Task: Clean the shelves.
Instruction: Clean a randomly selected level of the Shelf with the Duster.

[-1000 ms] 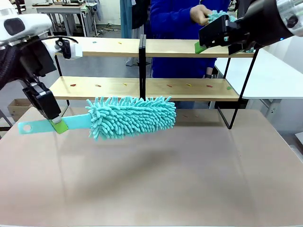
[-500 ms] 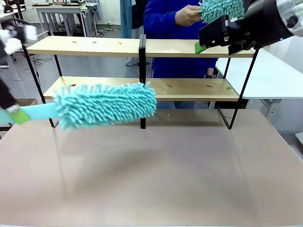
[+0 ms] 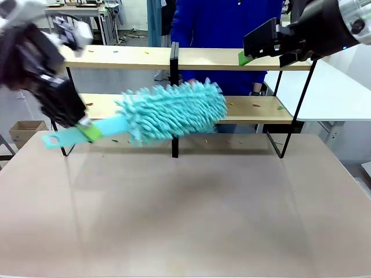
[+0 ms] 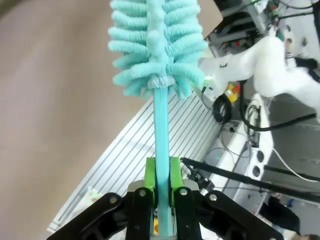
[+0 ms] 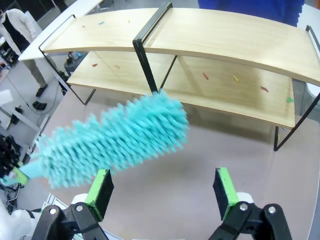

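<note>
The shelves (image 3: 243,58) stand across the far side of the table, two light-wood boards in a black frame (image 5: 150,65) with a central post. My left gripper (image 3: 87,131) is shut on the flat handle of a fluffy turquoise duster (image 3: 174,110). Its head tilts up to the right in front of the lower board and the post; I cannot tell whether it touches them. In the left wrist view the green pads (image 4: 150,175) clamp the handle (image 4: 161,125). My right gripper (image 3: 246,57) hovers at the upper board's right part, open (image 5: 162,187) and holding nothing.
Small coloured scraps (image 5: 235,78) lie scattered on both boards. A person in a blue top (image 3: 226,23) stands behind the shelves. The brown tabletop (image 3: 191,214) in front is free. A cardboard box (image 3: 26,130) sits on the floor at the left.
My left arm swung the duster left, then up and right, so its head now covers the lower board's middle. The person's hand with a second duster has left the view. The right arm stayed.
</note>
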Controlling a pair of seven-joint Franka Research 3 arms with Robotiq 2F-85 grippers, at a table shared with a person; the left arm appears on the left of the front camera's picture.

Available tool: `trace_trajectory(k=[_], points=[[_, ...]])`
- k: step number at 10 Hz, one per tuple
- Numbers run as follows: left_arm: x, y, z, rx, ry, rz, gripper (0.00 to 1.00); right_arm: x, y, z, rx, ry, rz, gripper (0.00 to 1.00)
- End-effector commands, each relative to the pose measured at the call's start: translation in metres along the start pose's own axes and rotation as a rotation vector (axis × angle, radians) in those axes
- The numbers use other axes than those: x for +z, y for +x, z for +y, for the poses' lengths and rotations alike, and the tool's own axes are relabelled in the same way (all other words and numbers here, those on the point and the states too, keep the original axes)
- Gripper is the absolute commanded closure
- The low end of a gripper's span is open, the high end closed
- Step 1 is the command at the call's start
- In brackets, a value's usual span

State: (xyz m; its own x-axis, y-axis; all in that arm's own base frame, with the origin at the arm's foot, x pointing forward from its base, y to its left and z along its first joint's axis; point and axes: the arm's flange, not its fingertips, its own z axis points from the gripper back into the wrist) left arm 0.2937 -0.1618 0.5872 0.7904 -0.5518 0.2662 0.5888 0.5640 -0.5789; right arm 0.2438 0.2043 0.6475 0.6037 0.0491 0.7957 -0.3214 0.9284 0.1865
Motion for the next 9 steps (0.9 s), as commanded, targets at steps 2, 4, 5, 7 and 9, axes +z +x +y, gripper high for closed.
trace_trajectory(k=[2, 4, 5, 7, 9], points=[[-0.045, 0.046, -0.020, 0.102, -0.040, 0.003, 0.87, -0.001, 0.000, -0.001, -0.004, 0.005, -0.001, 0.00], [-0.045, 0.060, -0.019, 0.165, -0.271, 0.014, 0.87, -0.001, 0.000, -0.001, -0.004, 0.005, -0.001, 0.00], [-0.059, 0.045, -0.018, 0.097, -0.041, 0.023, 0.87, -0.001, 0.000, -0.001, -0.004, 0.005, -0.001, 0.00], [-0.064, 0.059, -0.017, 0.138, -0.129, 0.020, 0.87, -0.001, 0.000, -0.001, -0.004, 0.005, -0.001, 0.00], [-0.090, 0.059, -0.032, 0.185, 0.067, -0.178, 0.87, -0.001, 0.000, -0.001, -0.004, 0.005, -0.001, 0.00]])
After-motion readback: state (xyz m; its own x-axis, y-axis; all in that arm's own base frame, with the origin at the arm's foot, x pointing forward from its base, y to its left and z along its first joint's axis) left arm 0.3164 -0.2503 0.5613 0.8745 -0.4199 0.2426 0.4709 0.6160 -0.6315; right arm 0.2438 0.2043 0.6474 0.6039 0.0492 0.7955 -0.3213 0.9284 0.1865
